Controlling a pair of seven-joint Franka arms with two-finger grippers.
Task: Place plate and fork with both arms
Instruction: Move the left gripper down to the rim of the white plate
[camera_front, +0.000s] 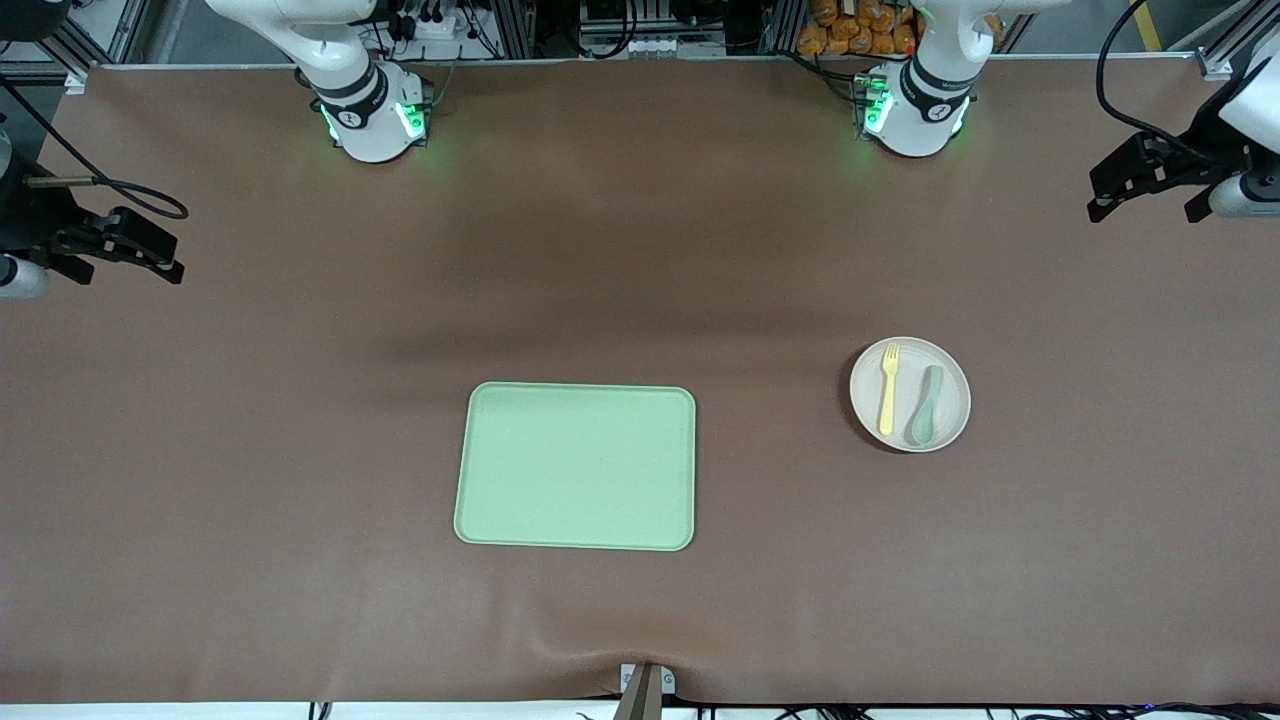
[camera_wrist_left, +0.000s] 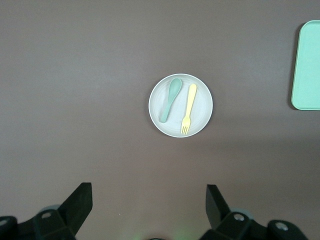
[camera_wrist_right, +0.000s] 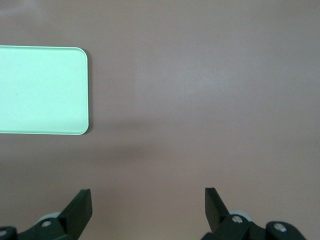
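Plate: round, pale beige; on the table toward the left arm's end, well apart from the tray; also in the left wrist view.
Fork: yellow, slim; flat in the plate, tines at the end farther from the front camera; handle end near the plate's nearer rim.
Spoon: grey-green; in the plate just beside the fork, roughly parallel, on the side toward the left arm's end; bowl at the nearer end.
Tray: rectangular, light green, rounded corners; near the table's middle, slightly nearer the front camera than the plate; nothing on it.
Table: covered by a brown mat.
Left gripper: raised over the table's edge at the left arm's end; jaws spread wide, holding nothing; black fingers in the left wrist view, plate between them farther off.
Right gripper: raised over the table's edge at the right arm's end; jaws spread wide, holding nothing; bare mat and a tray corner in the right wrist view.
Arm bases: both at the table edge farthest from the front camera, green lights lit.
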